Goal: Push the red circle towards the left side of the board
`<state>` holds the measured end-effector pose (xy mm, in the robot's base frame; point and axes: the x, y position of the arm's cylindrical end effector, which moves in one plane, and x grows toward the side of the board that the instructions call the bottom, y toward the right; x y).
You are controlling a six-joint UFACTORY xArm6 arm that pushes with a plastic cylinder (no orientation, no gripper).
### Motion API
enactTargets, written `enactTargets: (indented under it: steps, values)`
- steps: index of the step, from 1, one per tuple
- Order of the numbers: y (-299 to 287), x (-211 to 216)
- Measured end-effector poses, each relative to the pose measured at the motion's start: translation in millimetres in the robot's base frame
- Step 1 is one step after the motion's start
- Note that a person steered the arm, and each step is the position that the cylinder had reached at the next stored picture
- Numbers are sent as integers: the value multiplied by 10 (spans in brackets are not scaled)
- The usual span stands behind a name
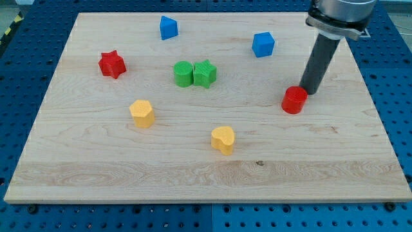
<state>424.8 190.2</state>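
The red circle point(294, 100) sits on the wooden board point(199, 167) at the view's right, about mid-height. My tip point(308, 91) is right behind it, touching or nearly touching its upper right edge. The dark rod rises from there toward the view's top right corner.
A red star point(111, 64) lies at the left. A green circle point(183, 73) and a green star point(205, 73) stand together in the middle. A blue block point(168, 28) and a blue cube point(262, 44) are near the top. A yellow hexagon point(141, 113) and a yellow heart point(223, 140) lie lower down.
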Motion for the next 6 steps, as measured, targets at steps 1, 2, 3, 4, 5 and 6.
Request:
enactTargets:
  steps: [1, 2, 3, 4, 5, 6]
  values:
    - [12, 0]
    - [12, 0]
    - [13, 0]
    - [120, 3]
    - [122, 267]
    - [-94, 420]
